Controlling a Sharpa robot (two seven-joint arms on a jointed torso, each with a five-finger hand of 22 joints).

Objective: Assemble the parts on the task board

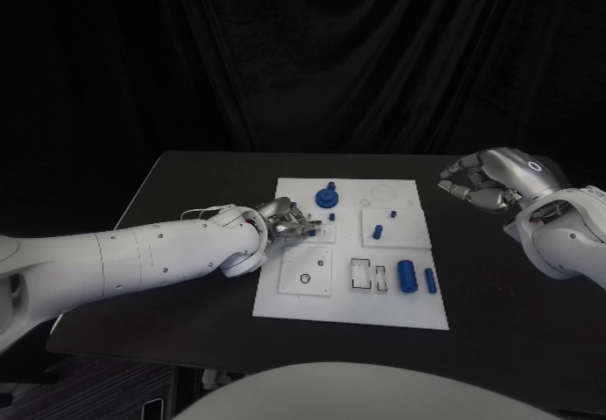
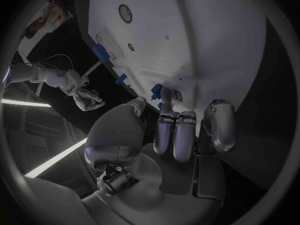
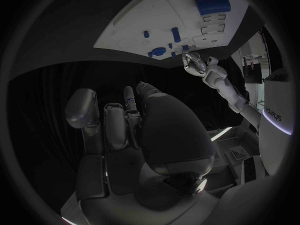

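The white task board [image 1: 348, 302] lies in the middle of the black table. On it are a round blue part [image 1: 326, 198], a short blue peg [image 1: 377, 232], a thick blue cylinder [image 1: 406, 274] and a slim blue one [image 1: 431, 280]. My left hand [image 1: 285, 219] is over the board's left edge, its fingertips [image 2: 167, 119] near a small blue part [image 2: 164, 106], above the board [image 2: 206, 35]. My right hand [image 1: 495, 178] hangs in the air to the right of the board, fingers [image 3: 115, 125] curled in, holding nothing.
The board also has a black ring [image 1: 305, 279] in a square plate and two rectangular slots [image 1: 370, 275] near its front. Bare black table [image 1: 189, 201] lies to the left and right of the board. A dark curtain stands behind.
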